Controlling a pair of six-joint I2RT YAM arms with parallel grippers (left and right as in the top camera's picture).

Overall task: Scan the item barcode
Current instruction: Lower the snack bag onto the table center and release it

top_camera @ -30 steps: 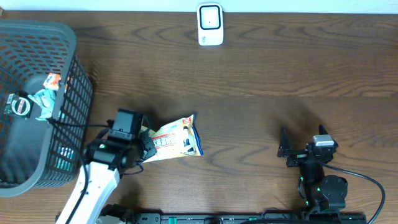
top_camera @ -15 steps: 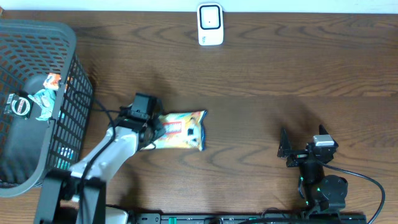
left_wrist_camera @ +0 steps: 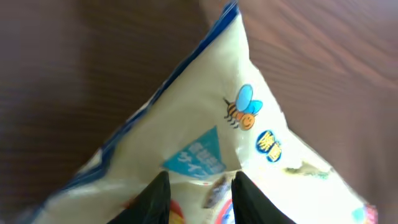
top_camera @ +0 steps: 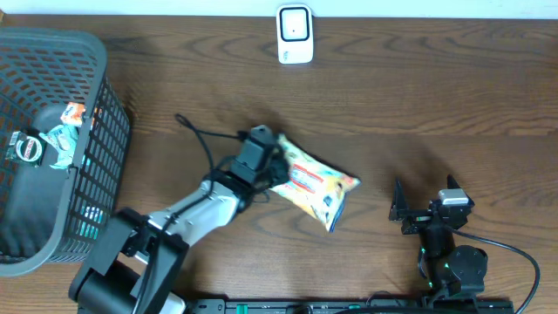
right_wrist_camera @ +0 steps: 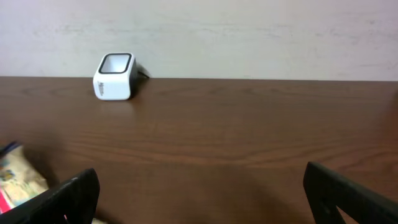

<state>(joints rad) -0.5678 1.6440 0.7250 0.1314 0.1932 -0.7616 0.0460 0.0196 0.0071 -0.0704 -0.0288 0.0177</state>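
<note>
The left gripper [top_camera: 268,164] is clamped on one end of the snack packet [top_camera: 316,183], its two dark fingers [left_wrist_camera: 155,198] pinching the crinkled film from both sides in the left wrist view. The packet is pale yellow with a blue edge and red and orange print, and the wrist view shows a small bee drawing and a light blue triangle on its face. From overhead it slants away from the gripper toward the right and toward the robot's side, its free end pointing at the right arm. It sits near the middle of the desk [top_camera: 453,96], but whether it rests on the wood or hangs just above it cannot be told. The white scanner [top_camera: 295,35] stands at the far edge of the desk, well apart from the packet, beyond it and a little to the left. The right gripper [top_camera: 425,195] is spread wide and holds nothing, close to the robot's edge of the desk; its own camera looks across the bare wood at the scanner, with a corner of the packet at the left border. A dark mesh basket [top_camera: 103,131] sits on the left side of the desk with a few wrapped items [top_camera: 44,144] inside.
</note>
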